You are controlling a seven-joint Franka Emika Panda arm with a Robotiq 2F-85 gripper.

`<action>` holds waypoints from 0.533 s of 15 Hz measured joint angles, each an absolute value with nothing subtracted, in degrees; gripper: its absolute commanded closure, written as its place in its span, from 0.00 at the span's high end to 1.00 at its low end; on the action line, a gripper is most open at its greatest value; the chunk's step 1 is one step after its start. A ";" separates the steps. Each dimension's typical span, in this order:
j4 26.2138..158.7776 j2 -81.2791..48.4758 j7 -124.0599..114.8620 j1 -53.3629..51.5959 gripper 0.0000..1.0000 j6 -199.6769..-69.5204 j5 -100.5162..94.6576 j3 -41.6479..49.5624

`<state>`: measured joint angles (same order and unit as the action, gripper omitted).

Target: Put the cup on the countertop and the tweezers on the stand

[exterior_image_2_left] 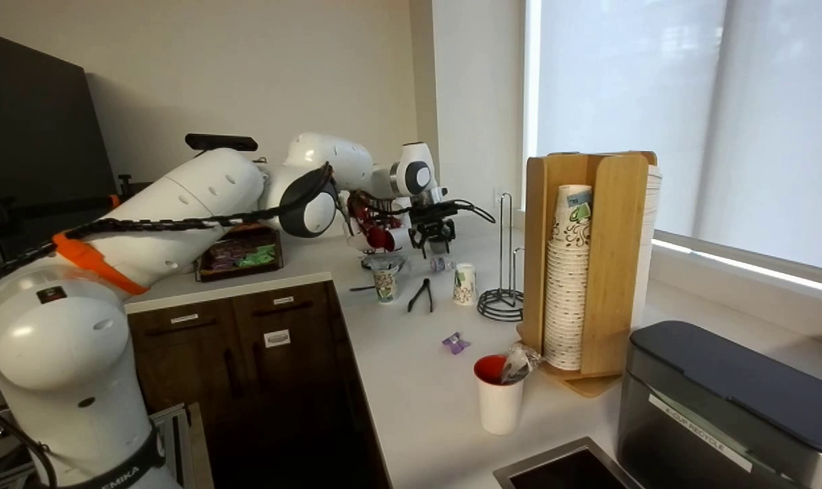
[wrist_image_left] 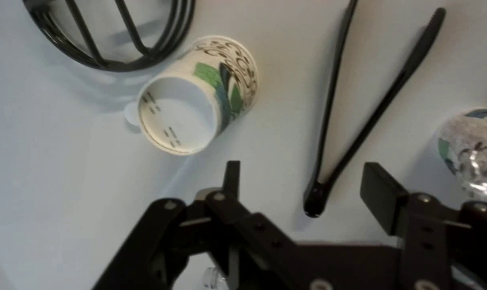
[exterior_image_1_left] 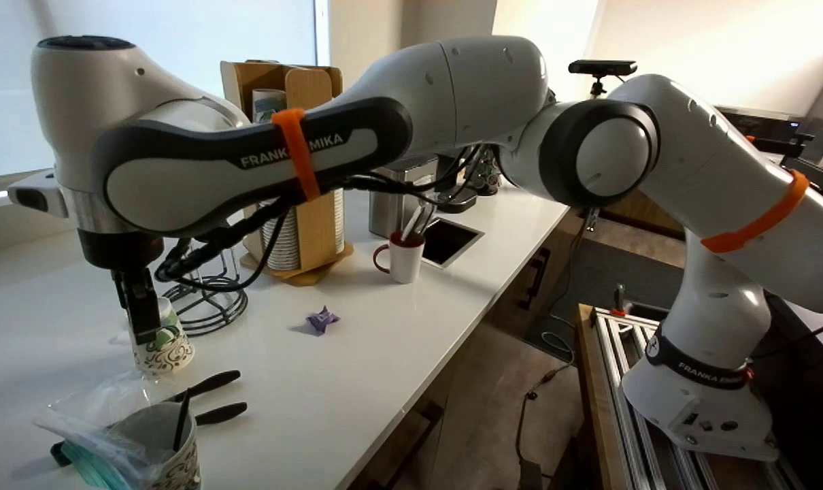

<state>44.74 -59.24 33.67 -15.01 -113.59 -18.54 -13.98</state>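
Note:
The cup [exterior_image_1_left: 163, 350] stands upside down on the white countertop [exterior_image_1_left: 296, 415]; its recessed base faces me in the wrist view, where the cup [wrist_image_left: 227, 80] is beside the stand's coiled base [wrist_image_left: 118, 65]. In an exterior view the black wire stand [exterior_image_2_left: 498, 312] rises just right of the cup [exterior_image_2_left: 464, 285]. Black tweezers [wrist_image_left: 416, 60] lie spread on the countertop, hinge towards me; exterior views show the tweezers [exterior_image_2_left: 426, 284] between two cups. My gripper [wrist_image_left: 302, 173] hangs above the surface, jaws wide apart. The tweezers' hinge appears between the fingers in the picture, nothing gripped.
A patterned cup [exterior_image_2_left: 385, 285] stands upright near the tweezers, with clear plastic [exterior_image_1_left: 105, 408] beside it. Also on the counter are a purple crumpled item [exterior_image_1_left: 323, 318], a red-rimmed white mug [exterior_image_1_left: 406, 262], a wooden cup holder [exterior_image_2_left: 615, 272] and a bin [exterior_image_2_left: 689, 401].

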 measured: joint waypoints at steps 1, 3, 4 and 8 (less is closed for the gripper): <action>44.37 -59.19 35.69 -14.46 1.00 -111.91 -17.10 -15.35; 43.53 -59.14 38.29 -13.64 1.00 -106.99 -15.46 -16.94; 43.28 -59.10 38.76 -13.37 1.00 -104.26 -15.24 -17.13; 42.72 -58.96 40.75 -12.38 1.00 -94.54 -15.21 -17.14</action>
<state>42.72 -58.96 40.75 -12.38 -94.54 -15.21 -17.14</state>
